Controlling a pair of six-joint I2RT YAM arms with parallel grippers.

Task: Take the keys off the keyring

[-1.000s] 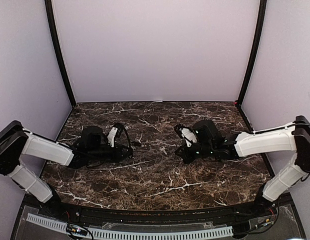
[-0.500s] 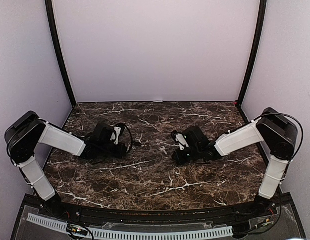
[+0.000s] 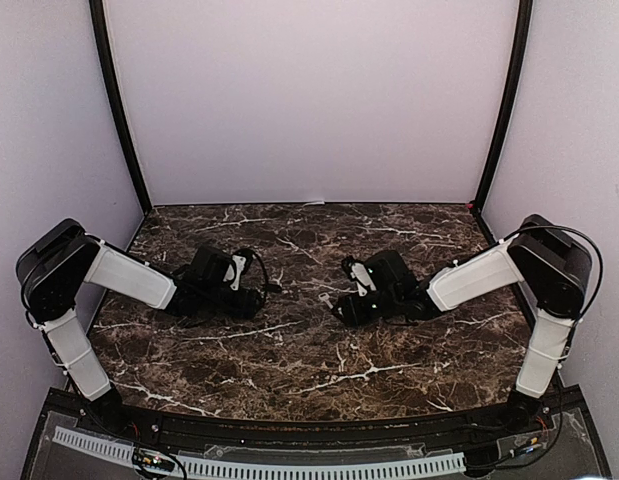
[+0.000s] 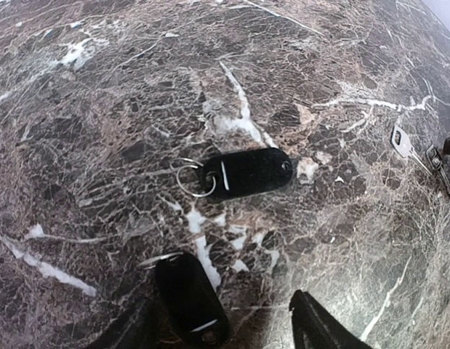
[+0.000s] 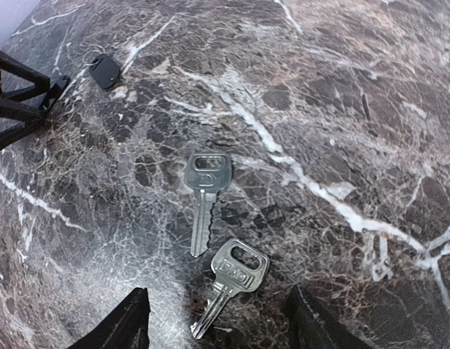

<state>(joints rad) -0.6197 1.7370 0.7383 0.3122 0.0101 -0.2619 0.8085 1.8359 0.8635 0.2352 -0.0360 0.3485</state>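
The keyring [image 4: 190, 178], a thin metal ring on a black fob [image 4: 246, 171], lies flat on the marble with no key on it; it is a dark speck [image 3: 274, 288] in the top view. My left gripper [image 4: 225, 331] hangs open just short of it. A second black fob [image 4: 190, 298] with a ring lies between its fingers, close to the left one. Two silvery keys [image 5: 206, 193] [image 5: 235, 280] lie loose side by side. My right gripper [image 5: 221, 327] is open over them, and the nearer key's blade lies between its fingertips.
Dark marble table [image 3: 309, 360] with pale walls on three sides. The two grippers face each other near the middle, a short gap apart. The left gripper's fingers [image 5: 17, 98] show at the right wrist view's left edge, beside the keyring [image 5: 105, 70].
Both grippers have gone from shut to open. Both arms raised their elbows and reached in toward the table's middle, the left toward the keyring, the right toward the keys.
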